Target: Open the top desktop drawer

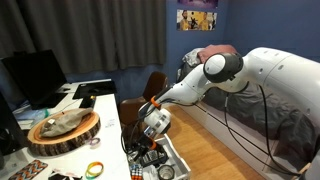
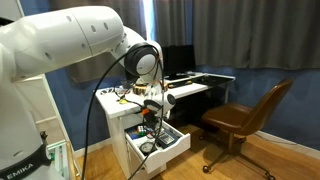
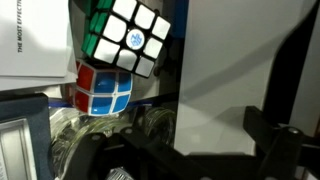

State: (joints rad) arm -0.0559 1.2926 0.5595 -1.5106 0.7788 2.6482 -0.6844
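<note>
Wrist view showed gripper (image 3: 185,150) jaws spread, grasping nothing; top desktop drawer (image 2: 170,152) stood pulled out beneath, Rubik's cube (image 3: 130,35) ahead.

- Location type: a home bedroom that doubles as a study.
- Sleeping area: a bed with a dark grey cover (image 1: 275,135) runs along the right side, with a reddish pillow (image 1: 213,50) at its far end.
- Walls: dark curtains (image 1: 100,35) hang at the far side, and a colourful poster (image 1: 197,19) is fixed to the blue painted wall (image 1: 255,25).
- Work area: a white desk (image 1: 105,108) on the left carries a black computer monitor (image 1: 35,78), and a brown padded swivel chair (image 2: 250,115) stands near it.
- Floor: light wooden planks (image 2: 275,165).
- Personal items: multicoloured puzzle cubes (image 3: 125,35) in the wrist view.
</note>
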